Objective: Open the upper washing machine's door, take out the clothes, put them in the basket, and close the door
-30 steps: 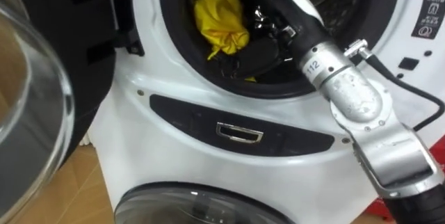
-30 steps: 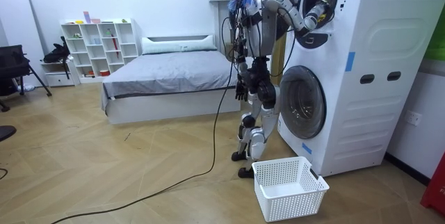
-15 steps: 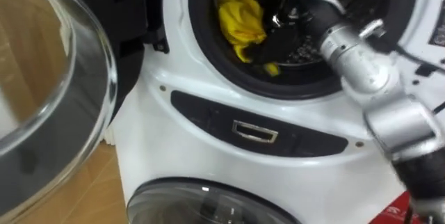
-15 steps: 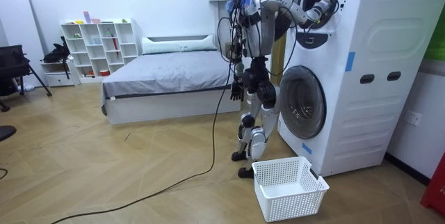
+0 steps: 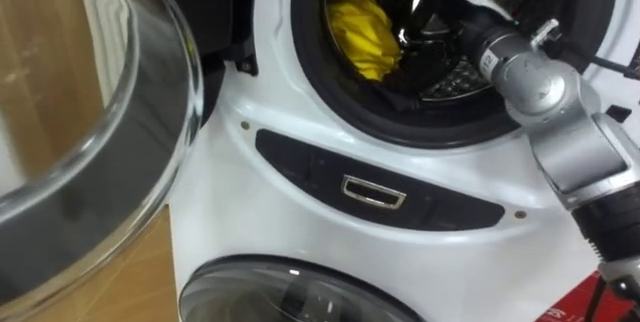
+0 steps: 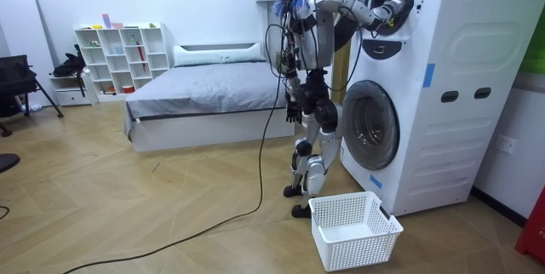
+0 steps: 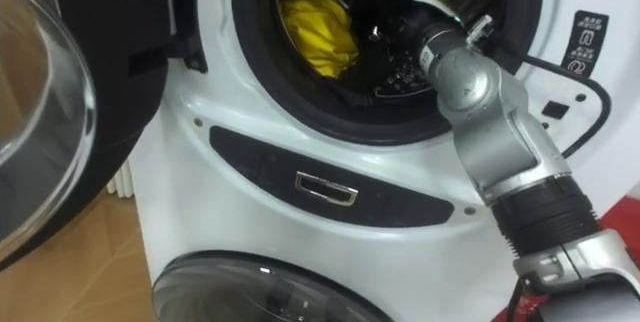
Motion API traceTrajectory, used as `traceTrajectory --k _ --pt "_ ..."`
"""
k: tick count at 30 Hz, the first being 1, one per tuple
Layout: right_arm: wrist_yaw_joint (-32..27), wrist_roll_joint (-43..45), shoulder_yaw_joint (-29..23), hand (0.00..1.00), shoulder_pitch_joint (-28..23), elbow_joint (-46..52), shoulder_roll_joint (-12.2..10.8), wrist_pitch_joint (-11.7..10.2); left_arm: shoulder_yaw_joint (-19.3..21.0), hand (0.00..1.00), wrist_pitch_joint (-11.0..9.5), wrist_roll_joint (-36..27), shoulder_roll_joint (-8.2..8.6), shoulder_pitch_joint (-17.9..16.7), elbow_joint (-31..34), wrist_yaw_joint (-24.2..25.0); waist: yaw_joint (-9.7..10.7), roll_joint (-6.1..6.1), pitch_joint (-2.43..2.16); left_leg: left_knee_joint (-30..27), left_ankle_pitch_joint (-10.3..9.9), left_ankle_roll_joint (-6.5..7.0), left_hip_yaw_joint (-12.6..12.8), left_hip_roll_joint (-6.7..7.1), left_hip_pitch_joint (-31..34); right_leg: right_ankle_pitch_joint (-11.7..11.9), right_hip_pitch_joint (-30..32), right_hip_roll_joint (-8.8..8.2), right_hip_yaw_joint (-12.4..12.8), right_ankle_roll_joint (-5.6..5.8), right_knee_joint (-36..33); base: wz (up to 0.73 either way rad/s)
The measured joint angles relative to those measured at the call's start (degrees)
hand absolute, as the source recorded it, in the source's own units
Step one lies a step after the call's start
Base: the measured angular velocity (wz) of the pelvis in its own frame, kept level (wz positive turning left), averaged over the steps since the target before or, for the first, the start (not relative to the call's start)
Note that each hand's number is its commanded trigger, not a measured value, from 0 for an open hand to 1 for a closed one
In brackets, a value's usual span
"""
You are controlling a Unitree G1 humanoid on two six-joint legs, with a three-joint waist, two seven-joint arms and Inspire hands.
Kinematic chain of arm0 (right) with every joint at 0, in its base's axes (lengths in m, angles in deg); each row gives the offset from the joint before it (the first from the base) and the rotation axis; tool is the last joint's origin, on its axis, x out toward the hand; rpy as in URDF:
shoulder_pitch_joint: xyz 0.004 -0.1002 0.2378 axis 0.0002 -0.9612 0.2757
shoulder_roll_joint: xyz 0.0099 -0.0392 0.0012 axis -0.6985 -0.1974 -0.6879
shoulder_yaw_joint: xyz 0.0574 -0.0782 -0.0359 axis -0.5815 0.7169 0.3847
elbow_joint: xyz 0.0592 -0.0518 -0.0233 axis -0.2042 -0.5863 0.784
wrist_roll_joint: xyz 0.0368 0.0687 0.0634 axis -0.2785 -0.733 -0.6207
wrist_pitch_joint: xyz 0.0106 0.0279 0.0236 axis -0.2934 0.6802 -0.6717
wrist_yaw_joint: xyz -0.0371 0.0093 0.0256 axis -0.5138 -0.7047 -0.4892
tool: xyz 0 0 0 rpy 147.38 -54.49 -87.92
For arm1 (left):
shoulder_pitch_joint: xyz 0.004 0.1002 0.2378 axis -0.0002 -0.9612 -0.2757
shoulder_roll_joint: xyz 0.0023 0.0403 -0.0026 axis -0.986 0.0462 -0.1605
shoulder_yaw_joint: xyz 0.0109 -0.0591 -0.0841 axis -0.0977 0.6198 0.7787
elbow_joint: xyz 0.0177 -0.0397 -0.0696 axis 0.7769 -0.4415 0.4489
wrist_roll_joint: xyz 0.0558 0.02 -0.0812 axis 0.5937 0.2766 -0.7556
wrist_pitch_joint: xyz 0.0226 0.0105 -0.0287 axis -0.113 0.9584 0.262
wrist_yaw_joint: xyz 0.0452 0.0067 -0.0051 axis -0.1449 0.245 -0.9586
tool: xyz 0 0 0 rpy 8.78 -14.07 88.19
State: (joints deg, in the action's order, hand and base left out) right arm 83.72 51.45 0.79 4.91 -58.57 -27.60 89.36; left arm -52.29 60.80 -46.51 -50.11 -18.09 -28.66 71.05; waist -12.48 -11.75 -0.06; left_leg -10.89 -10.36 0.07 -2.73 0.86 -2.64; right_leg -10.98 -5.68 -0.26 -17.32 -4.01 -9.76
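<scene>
A yellow cloth (image 5: 364, 34) lies bunched at the left inside the upper washing machine's drum (image 5: 445, 82), with dark laundry beside it. My right arm comes in from the right, and my right hand (image 5: 432, 30) is inside the drum, just right of the yellow cloth. Its fingers are lost in the dark of the drum. In the room view I stand upright in front of the stacked machines (image 6: 426, 78), right arm raised to the upper opening. My left hand (image 6: 293, 106) hangs low by my hip.
The upper machine's round glass door (image 5: 90, 142) stands swung open at my left. Below the dark control strip (image 5: 375, 190) is the lower machine's shut door (image 5: 300, 297). A white laundry basket (image 6: 353, 227) sits on the wooden floor by my feet. A bed (image 6: 204, 95) stands behind me.
My right arm has reached further into the drum, so the hand now sits beside the yellow cloth. The eye views have shifted, bringing the glass door more into the picture.
</scene>
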Motion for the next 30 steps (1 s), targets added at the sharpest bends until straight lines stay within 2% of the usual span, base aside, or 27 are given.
traceTrajectory --k 5,10,12,16,17,18,19,20,26,30 --pt "2.32 4.5 4.5 0.0 0.68 0.19 0.38 0.1 -0.55 0.0 -0.14 -0.1 -0.55 1.64 -0.58 -0.08 -0.76 -0.1 0.07 0.47 0.0 0.0 0.27 -0.12 -0.21 0.0 0.03 0.05 0.02 -0.01 0.1 -0.03" --pt "3.91 7.83 6.56 0.0 2.0 0.44 0.44 1.39 -1.6 0.0 -0.04 -0.11 -0.72 2.65 -0.69 -0.04 -1.01 -0.82 0.61 0.56 0.0 0.0 0.27 -0.15 -0.42 0.0 -0.13 0.1 0.04 0.0 0.13 -0.01" --pt "4.58 8.55 6.72 0.0 2.29 0.48 0.46 2.25 -1.64 0.0 -0.04 -0.05 -0.72 3.22 -0.69 0.07 -2.33 -1.02 0.58 1.24 -0.02 0.0 0.97 -0.21 -0.55 0.0 0.22 0.16 0.76 -0.01 0.15 -0.16" --pt "5.33 8.8 7.72 0.0 2.57 1.45 0.83 2.87 -3.85 0.0 -0.31 -0.06 -2.21 3.2 -0.69 0.04 -3.32 -1.25 0.45 1.46 0.01 0.0 1.32 -0.29 -1.04 0.0 0.37 0.3 1.47 -0.02 0.14 -0.1" --pt "5.41 9.78 8.2 0.2 2.57 2.31 0.87 2.99 -3.84 0.0 -0.76 -0.08 -2.68 3.19 -0.7 -0.05 -3.32 -1.38 0.49 1.5 0.03 0.01 1.34 -0.32 -1.05 0.0 0.26 0.31 1.45 -0.02 0.15 0.0" --pt "5.44 10.77 8.67 0.52 2.57 3.01 0.86 3.02 -3.83 0.0 -1.18 -0.08 -3.01 3.21 -0.75 -0.13 -3.44 -1.45 0.46 1.54 0.03 0.02 1.27 -0.33 -1.12 0.0 0.23 0.32 1.45 -0.02 0.13 0.0" --pt "5.53 10.99 8.74 0.71 2.57 3.35 0.86 3.02 -3.82 0.0 -1.43 -0.08 -3.12 3.21 -0.75 -0.21 -3.57 -1.49 0.45 1.57 0.03 0.02 1.27 -0.33 -1.13 0.0 0.25 0.32 1.43 -0.02 0.13 0.0" --pt "5.94 11.48 8.79 1.0 2.57 4.2 0.87 3.04 -3.82 0.0 -1.98 -0.1 -3.31 3.2 -0.75 -0.43 -3.59 -1.57 0.49 1.63 0.03 0.02 1.27 -0.33 -1.07 0.0 0.33 0.32 1.4 -0.02 0.14 0.0" --pt "7.18 12.36 8.79 1.0 2.57 6.14 0.95 3.4 -3.82 0.0 -3.46 -0.05 -3.63 3.35 -0.62 -0.5 -3.57 -1.79 0.48 2.3 0.02 0.02 1.36 -0.43 -0.95 0.0 0.71 0.44 1.55 -0.02 0.11 0.0" --pt "7.04 12.83 8.62 1.0 2.58 8.96 1.06 3.8 -3.8 0.0 -3.59 -0.02 -3.72 3.42 -0.43 -0.5 -3.59 -1.79 0.48 2.44 0.02 0.01 1.64 -0.52 -1.12 0.0 0.81 0.51 1.79 -0.02 0.07 0.0"
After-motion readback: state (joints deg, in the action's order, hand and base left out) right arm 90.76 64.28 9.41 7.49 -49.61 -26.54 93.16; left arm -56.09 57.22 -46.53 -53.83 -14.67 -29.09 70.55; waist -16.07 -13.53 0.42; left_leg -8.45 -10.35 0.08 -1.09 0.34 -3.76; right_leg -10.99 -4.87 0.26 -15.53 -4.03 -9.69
